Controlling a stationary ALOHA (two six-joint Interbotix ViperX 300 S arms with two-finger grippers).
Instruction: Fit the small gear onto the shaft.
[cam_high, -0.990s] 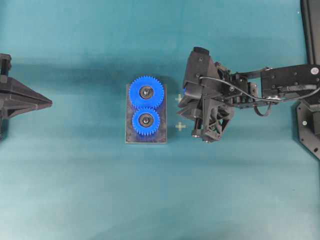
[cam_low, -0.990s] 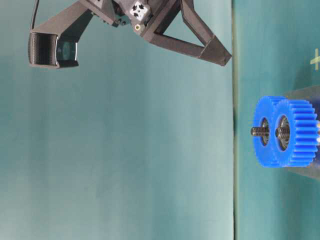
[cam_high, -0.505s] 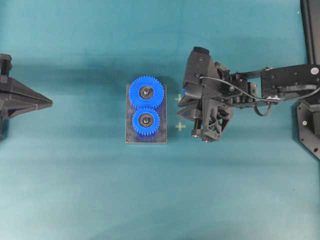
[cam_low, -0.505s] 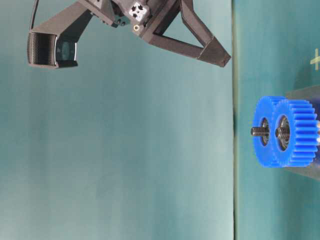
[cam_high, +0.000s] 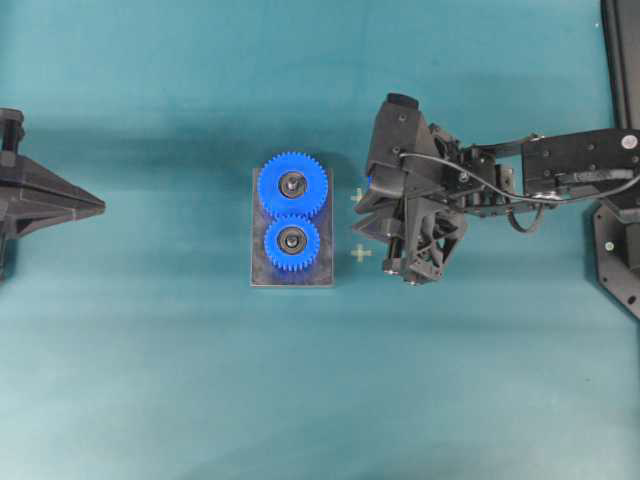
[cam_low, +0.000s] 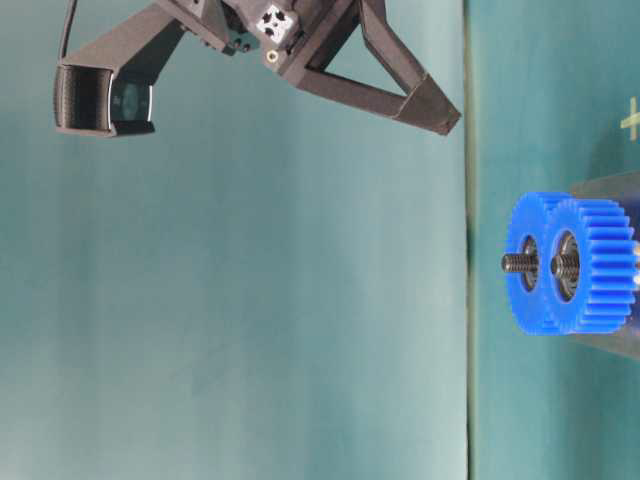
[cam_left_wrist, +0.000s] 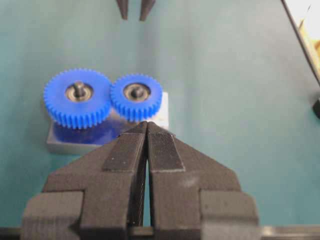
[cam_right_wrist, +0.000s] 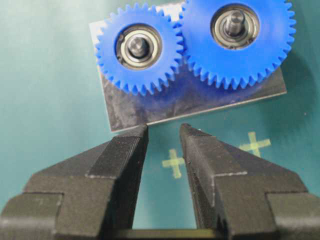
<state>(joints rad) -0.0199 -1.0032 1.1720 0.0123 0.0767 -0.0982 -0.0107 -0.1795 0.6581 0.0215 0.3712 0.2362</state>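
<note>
So here's the scene, biggest stuff first:

Counter (cam_high: 150, 380): teal all over, with two small pale cross marks (cam_high: 360, 253) on it just right of the plate.

Right arm (cam_high: 560, 170): reaches in from the right of the overhead view and stops short of the plate, raised above it going by the table-level view.

Right claw (cam_right_wrist: 164, 132): fingers apart with a clear gap, nothing between them. From its own camera the tips hang off the plate's near edge, over the teal and one of the crosses.

Left claw (cam_left_wrist: 147, 125): pads pressed together, holding nothing. Sits way off at the left edge of the overhead view, well apart from the gears, pointed toward them.

Plate (cam_high: 322, 275): grey metal rectangle lying flat in the middle of the counter, both gears on it.

Larger blue gear (cam_high: 293, 185): on the far end of the plate in the overhead view, with its own pin poking up through the hub.

Small gear (cam_high: 292, 243): bright blue with a black-and-silver bearing hub, seated flat on the plate just beside the big one, teeth meshing where the two meet. Neither claw touches it.

Shaft (cam_right_wrist: 136, 44): silvery pin end showing through the middle of the small gear's hub, so the gear is already on it.
</note>
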